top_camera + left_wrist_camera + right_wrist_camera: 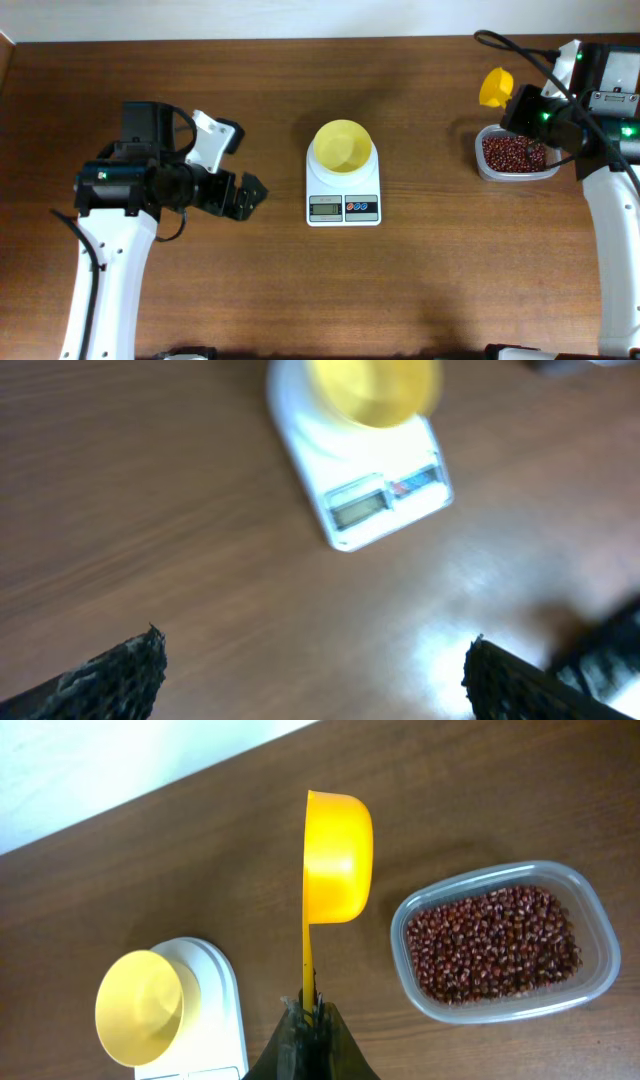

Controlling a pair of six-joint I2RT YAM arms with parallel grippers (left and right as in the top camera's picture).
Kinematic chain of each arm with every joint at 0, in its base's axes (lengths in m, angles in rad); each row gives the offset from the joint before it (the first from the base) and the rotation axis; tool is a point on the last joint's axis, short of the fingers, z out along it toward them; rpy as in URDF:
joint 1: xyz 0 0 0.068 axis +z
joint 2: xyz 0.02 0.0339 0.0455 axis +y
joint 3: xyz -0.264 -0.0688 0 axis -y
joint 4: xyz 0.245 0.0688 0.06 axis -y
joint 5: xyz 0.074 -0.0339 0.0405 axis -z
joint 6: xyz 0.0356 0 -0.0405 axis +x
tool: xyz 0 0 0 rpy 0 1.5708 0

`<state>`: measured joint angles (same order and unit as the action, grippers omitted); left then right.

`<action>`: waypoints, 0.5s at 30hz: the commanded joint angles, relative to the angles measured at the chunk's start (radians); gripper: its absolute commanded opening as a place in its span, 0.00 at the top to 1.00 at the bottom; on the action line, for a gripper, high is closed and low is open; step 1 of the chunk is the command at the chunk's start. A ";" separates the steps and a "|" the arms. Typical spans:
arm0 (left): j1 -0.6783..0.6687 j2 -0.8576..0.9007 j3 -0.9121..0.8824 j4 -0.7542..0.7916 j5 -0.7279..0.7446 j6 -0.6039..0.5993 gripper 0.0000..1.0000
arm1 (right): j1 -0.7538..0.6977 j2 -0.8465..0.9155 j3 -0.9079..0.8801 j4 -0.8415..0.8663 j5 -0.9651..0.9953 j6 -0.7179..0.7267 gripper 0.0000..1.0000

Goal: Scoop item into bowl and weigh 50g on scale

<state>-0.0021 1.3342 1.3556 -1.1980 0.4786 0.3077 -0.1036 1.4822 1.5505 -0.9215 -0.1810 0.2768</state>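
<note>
From above, the white scale (pixel 343 190) sits at the centre of the brown bench (pixel 300 290) with the pale yellow bowl (pixel 343 146) resting on its platform. At centre left the left fingers (pixel 250 192) are spread and hold nothing. At upper right the right fingers (pixel 522 105) hold the yellow scoop (pixel 495 87) high above the bench, to the left of the clear container (pixel 487 165) of beans (pixel 515 153).

In the left wrist view, the scale (pixel 375 490) and bowl (pixel 372 390) lie blurred at top centre. Both fingers (pixel 110 675) stand wide apart in the lower corners.

In the right wrist view, the fingers (pixel 330 1040) at bottom centre pinch the scoop's (pixel 335 845) handle. The beans (pixel 490 940) fill the container (pixel 600 930) at right, while the bowl (pixel 145 1010) sits on the scale (pixel 215 1010) at lower left.
</note>
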 commanded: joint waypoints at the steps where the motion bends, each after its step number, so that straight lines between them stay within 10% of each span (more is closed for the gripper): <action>1: -0.083 0.008 -0.005 -0.011 0.134 0.114 0.01 | -0.002 -0.009 0.011 0.000 0.010 -0.008 0.96; 5: -0.200 0.008 -0.022 0.096 -0.178 -0.107 0.01 | -0.002 -0.010 0.011 -0.008 0.010 -0.008 0.96; 15: -0.283 0.035 -0.029 0.221 -0.210 -0.187 0.01 | -0.002 -0.009 0.011 -0.006 0.018 -0.012 0.96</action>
<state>-0.2501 1.3483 1.3384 -0.9787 0.2592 0.1329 -0.1032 1.4822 1.5505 -0.9295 -0.1806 0.2764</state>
